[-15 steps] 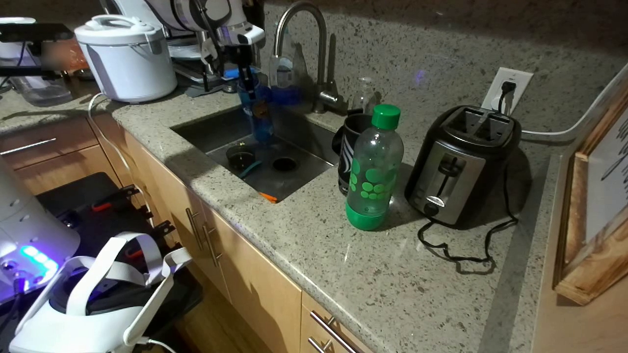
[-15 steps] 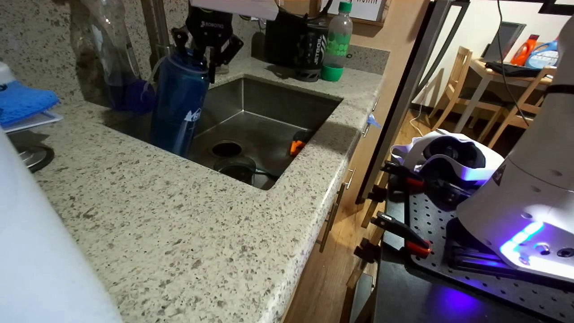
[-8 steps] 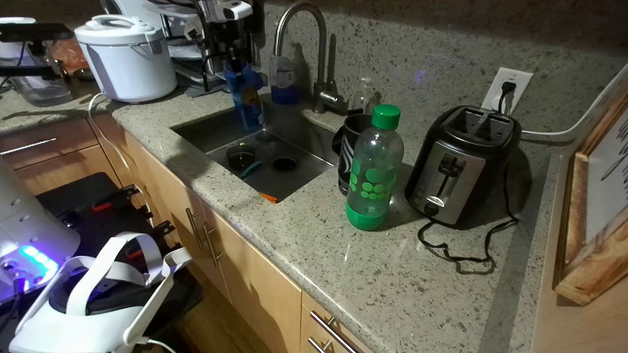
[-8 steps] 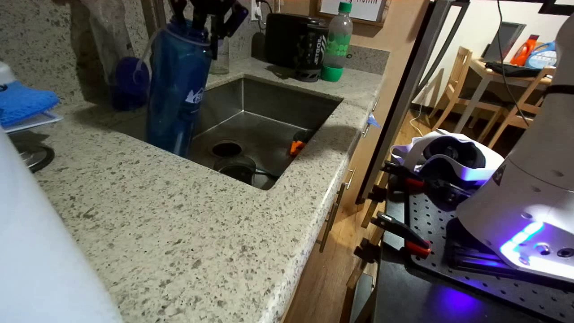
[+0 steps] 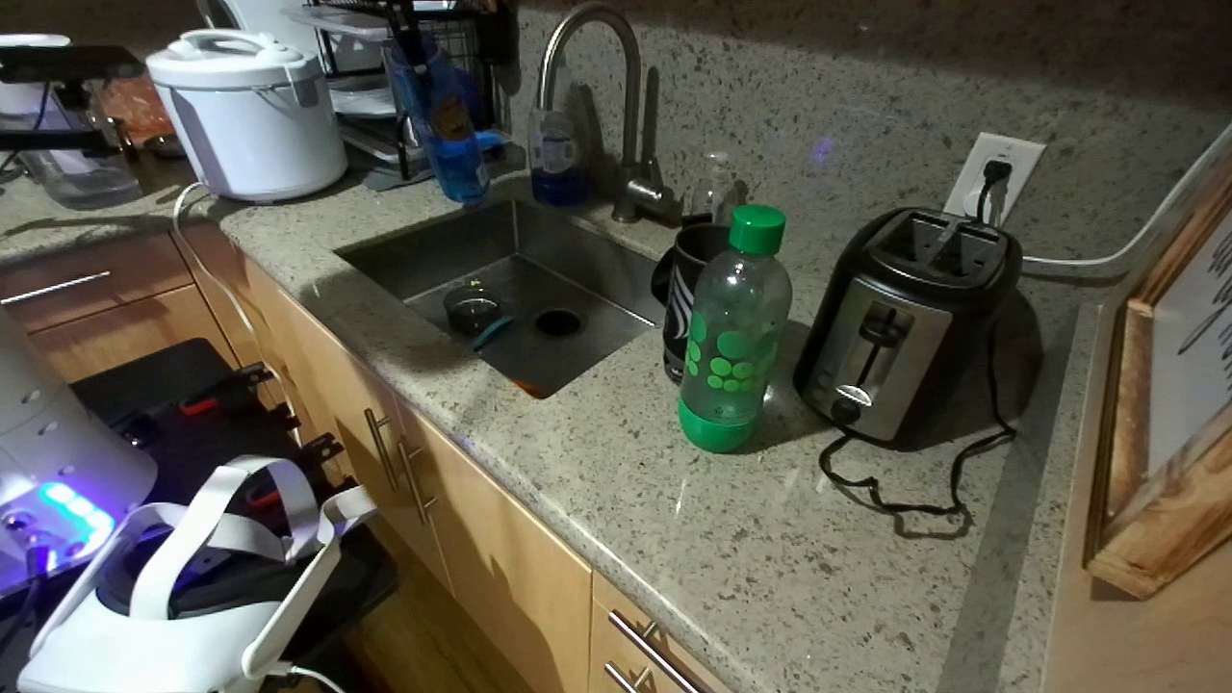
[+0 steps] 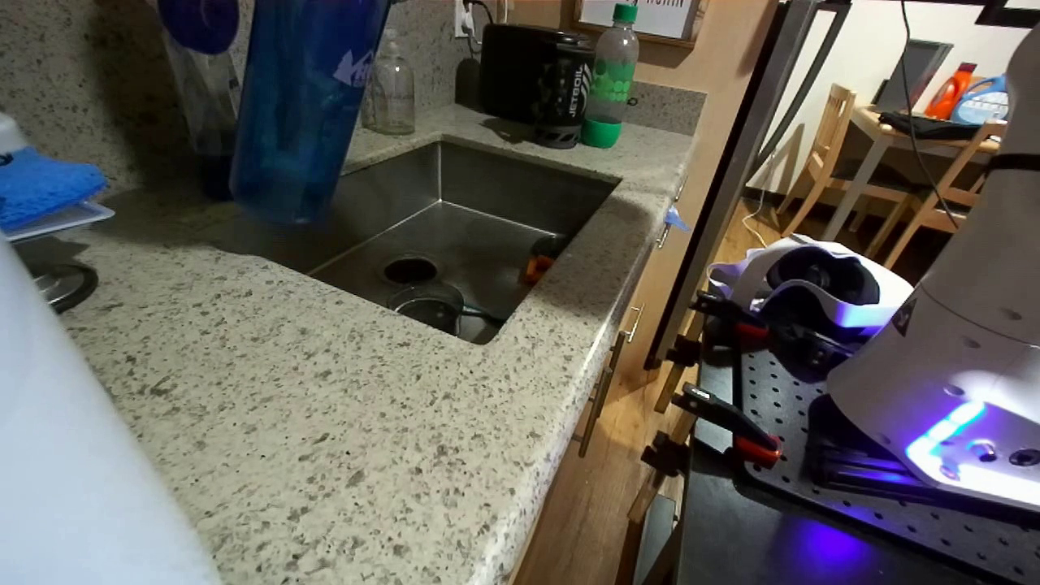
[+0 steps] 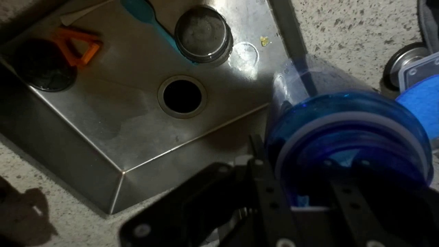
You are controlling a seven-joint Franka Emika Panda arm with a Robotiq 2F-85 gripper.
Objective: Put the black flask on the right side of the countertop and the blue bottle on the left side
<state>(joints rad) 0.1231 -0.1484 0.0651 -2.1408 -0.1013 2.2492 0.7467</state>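
Observation:
The blue bottle (image 5: pixel 441 130) is open-topped and tilted. It hangs in the air by the back left rim of the sink; it also shows in an exterior view (image 6: pixel 305 122) with its loose lid (image 6: pixel 199 20) dangling beside it. In the wrist view the bottle (image 7: pixel 349 103) is pinched at its rim by my gripper (image 7: pixel 291 157), one finger outside the wall and one inside the mouth. The gripper is out of frame in that exterior view. The black flask (image 6: pixel 562 89) stands upright on the countertop (image 6: pixel 349 422) right of the sink, partly behind the green bottle (image 5: pixel 733 337).
The steel sink (image 5: pixel 626 289) holds a glass jar (image 7: pixel 202 34) and an orange-handled item (image 7: pixel 80 48). The faucet (image 5: pixel 630 106) and soap container (image 5: pixel 558 164) stand behind it. A white cooker (image 5: pixel 245 115) and rack (image 5: pixel 371 144) are left; the toaster (image 5: pixel 905 318) is right.
The blue bottle has risen out of the sink and moved back and left in my gripper, its lid swinging. The black flask and green bottle have not moved.

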